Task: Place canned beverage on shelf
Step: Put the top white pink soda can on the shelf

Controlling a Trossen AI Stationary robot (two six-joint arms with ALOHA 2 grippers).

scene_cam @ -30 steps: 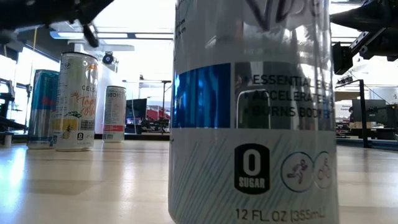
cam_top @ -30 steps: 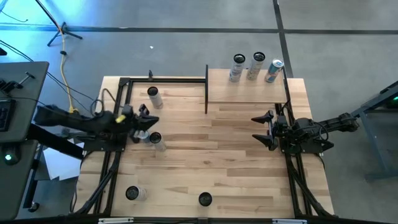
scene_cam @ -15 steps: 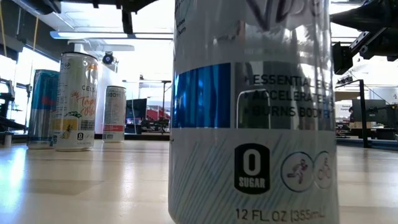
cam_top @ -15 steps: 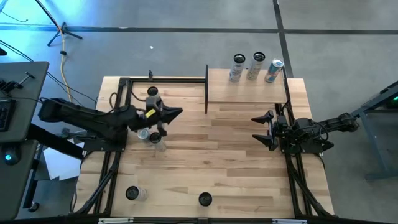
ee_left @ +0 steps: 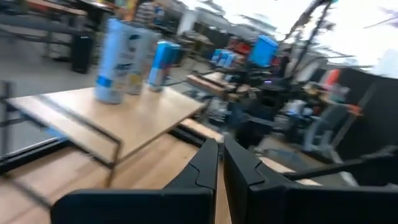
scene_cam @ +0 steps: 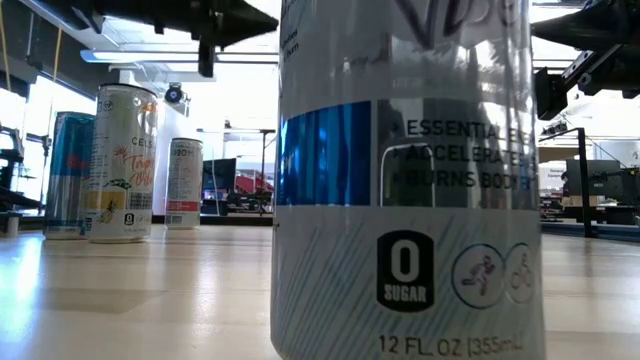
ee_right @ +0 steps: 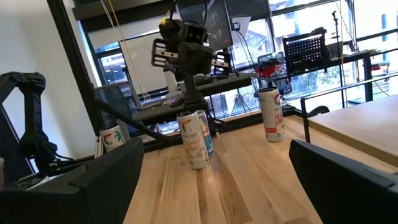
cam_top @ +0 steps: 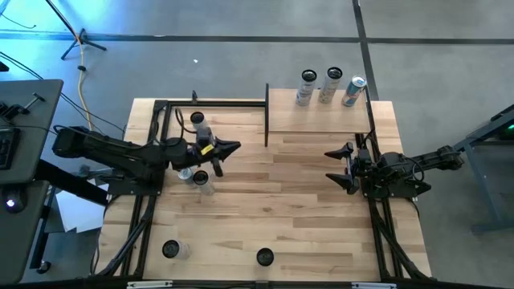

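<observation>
The left gripper (cam_top: 233, 146) is pressed together and empty, above two cans (cam_top: 198, 178) left of centre; the shelf (cam_top: 317, 112) stands far right. It should be spread, then lowered squarely around one can. The right gripper (cam_top: 339, 168) waits spread
</observation>
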